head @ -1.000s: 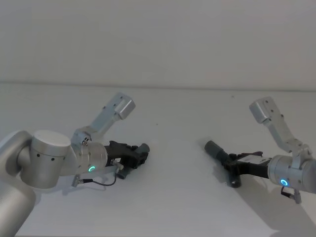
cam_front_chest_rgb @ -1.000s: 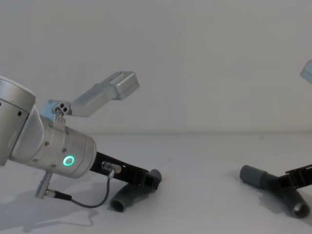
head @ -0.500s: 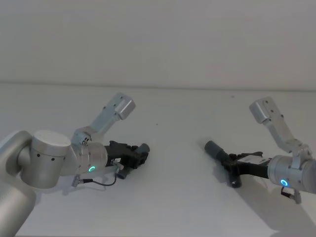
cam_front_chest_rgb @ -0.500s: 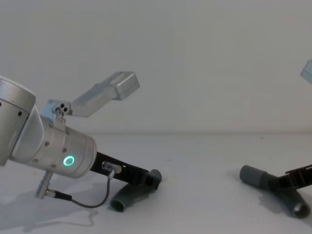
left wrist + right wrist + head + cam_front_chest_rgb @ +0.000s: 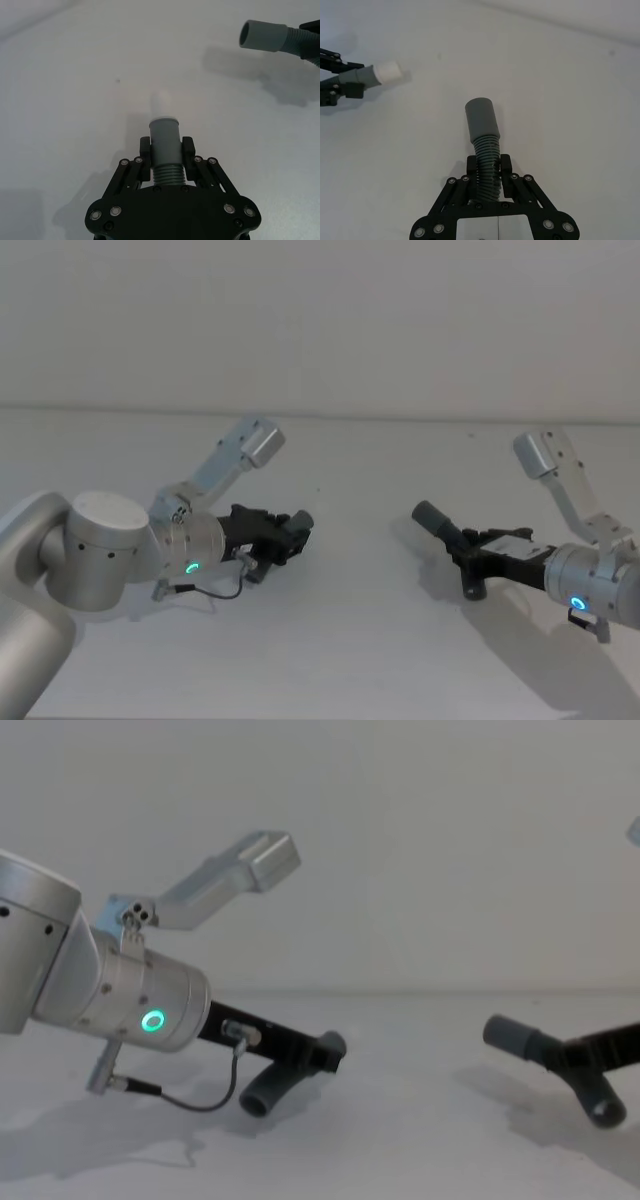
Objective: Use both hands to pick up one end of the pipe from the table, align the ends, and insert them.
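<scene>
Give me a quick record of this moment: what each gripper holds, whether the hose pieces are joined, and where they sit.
left gripper: shut on the white-tipped hose piece, on its smooth cuff
right gripper: shut on the plain grey hose piece, on its ribs
join: not made; the two pieces are well apart
height: both pieces look clear of the table

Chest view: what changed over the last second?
Both pieces rose off the table. The left gripper lifted the white-tipped hose piece and shifted it slightly inward. The right gripper lifted the plain grey hose piece. Unchanged: both grippers stay shut on their pieces, and the ends are still well apart.
</scene>
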Tool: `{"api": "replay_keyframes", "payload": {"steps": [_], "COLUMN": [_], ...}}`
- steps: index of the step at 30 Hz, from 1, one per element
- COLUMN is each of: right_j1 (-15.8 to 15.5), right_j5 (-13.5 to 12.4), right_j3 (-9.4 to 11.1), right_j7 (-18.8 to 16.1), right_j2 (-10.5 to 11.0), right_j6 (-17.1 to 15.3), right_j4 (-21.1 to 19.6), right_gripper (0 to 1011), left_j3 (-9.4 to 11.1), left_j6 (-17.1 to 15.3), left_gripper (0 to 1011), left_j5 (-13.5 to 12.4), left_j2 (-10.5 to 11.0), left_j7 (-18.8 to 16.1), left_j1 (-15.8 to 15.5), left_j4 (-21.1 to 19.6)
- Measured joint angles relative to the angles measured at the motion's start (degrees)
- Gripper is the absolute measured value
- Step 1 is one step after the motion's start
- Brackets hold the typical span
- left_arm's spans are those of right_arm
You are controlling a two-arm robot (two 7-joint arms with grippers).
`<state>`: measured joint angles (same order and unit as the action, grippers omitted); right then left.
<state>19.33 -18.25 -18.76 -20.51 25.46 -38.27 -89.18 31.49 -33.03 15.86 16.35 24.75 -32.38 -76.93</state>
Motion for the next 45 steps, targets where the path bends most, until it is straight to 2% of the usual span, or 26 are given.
{"api": "replay_keyframes", "payload": {"steps": [5, 13, 28, 40, 45], "right_j1": [-0.18, 0.11, 3.16, 5.60, 6.25], "right_j5": [0.25, 1.08, 5.00, 6.80, 7.03], "right_j3": [0.04, -0.71, -5.06, -8.38, -9.43], "right_j7": [-0.52, -3.12, -12.53, -19.83, -22.43], "right_j2": [0.68, 2.93, 10.27, 14.53, 15.80], "right_j6": [2.96, 8.54, 19.66, 27.01, 28.95], "right_j4": [-0.97, -2.17, -2.54, -2.16, -2.21], "right_gripper": [274, 274, 274, 274, 274], "left_j3": [0.42, 1.62, 4.78, 7.27, 8.23], "left_j6": [1.74, 4.69, 8.87, 11.28, 12.24], "left_gripper": [360, 360, 360, 360, 360], "left_j5": [-0.56, -1.24, -1.81, -2.08, -1.95], "left_j2": [0.62, 2.79, 7.25, 9.47, 9.99], "left_j7": [1.18, 4.73, 13.09, 18.66, 20.90], "left_j1": [-0.72, -2.31, -5.11, -7.45, -8.32], "left_j4": [-0.54, -1.13, -1.65, -1.76, -1.63]}}
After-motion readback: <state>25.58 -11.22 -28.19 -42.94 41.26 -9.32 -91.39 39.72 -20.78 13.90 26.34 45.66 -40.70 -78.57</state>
